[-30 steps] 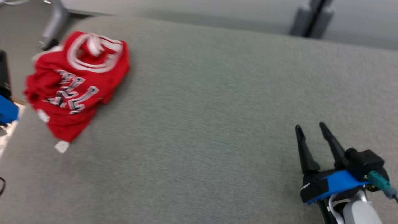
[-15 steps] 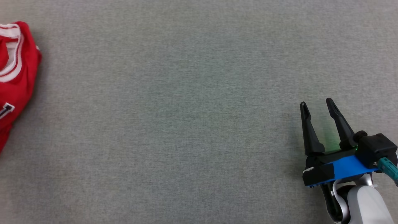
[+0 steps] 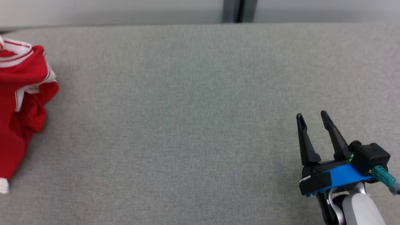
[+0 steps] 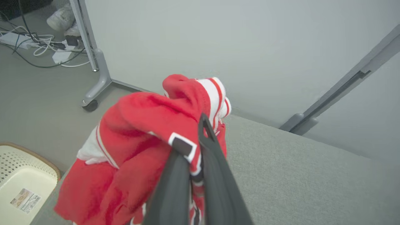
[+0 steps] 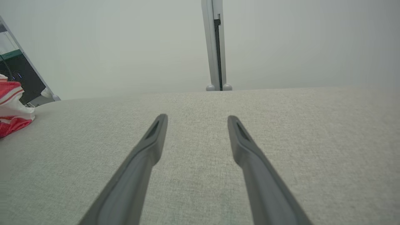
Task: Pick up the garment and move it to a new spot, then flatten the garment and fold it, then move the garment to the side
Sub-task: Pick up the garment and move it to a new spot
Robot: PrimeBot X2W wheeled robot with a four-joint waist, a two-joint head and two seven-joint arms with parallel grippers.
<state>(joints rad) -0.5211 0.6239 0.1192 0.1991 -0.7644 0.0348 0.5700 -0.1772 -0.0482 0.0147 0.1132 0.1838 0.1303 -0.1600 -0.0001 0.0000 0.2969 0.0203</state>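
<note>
The garment [image 3: 22, 103] is a red jersey with white trim, bunched up at the far left of the grey table. In the left wrist view my left gripper [image 4: 195, 147] is shut on a fold of the garment [image 4: 140, 140], which hangs crumpled around the dark fingers above the table's left end. My right gripper [image 3: 311, 120] is held well above the table at the lower right, open with nothing between its fingers [image 5: 156, 131]. A bit of the garment [image 5: 12, 109] shows at the left edge of the right wrist view.
The grey fabric-covered table [image 3: 187, 125] stretches wide between the two grippers. Beyond its left end lie a cream perforated basket [image 4: 22, 181], a wheeled partition leg [image 4: 93, 90] and cables on the floor [image 4: 34, 47]. Grey partition walls [image 5: 281, 40] stand behind the table.
The head camera has swung, so the whole picture has shifted. The garment now looks pulled up and bunched instead of lying spread with its lettering showing. The right gripper stays open.
</note>
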